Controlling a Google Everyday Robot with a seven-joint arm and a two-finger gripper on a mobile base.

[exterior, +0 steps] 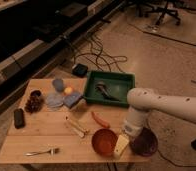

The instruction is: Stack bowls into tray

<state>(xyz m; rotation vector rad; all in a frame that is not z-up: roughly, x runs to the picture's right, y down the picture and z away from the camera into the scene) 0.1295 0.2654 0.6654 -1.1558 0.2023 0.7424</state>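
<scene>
**Progress.** We judge the task barely begun: neither bowl is in the tray, and the two are not stacked.

**Item 1.** Dark green rectangular plastic tray with raised sides (122, 86), at the back right of the pale wooden worktop (51, 136). Contents: one dark, slender object (104, 90), perhaps a utensil; we cannot tell what it is. No bowl inside.

**Item 2.** Orange-red round shallow bowl (103, 141), at the front edge of the worktop, well apart from the tray. It looks empty.

**Item 3.** Dark purple-maroon round shallow bowl (145, 142), at the front right corner, near the orange-red one but apart from it. We make out nothing in it.

**Item 4.** Tool (121, 145), on the white arm reaching in from the right, low over the front edge between the two bowls. We take it to stand wide, with nothing held.

**Item 5.** Sundries, not part of the task: small dark cup (36, 93), blue-grey round container (58, 84), metal fork (41, 151), and a long orange-red vegetable (101, 120).

**Left to do, in our judgement.** Grasp one bowl, set it in the tray, then seat the second inside the first.
</scene>
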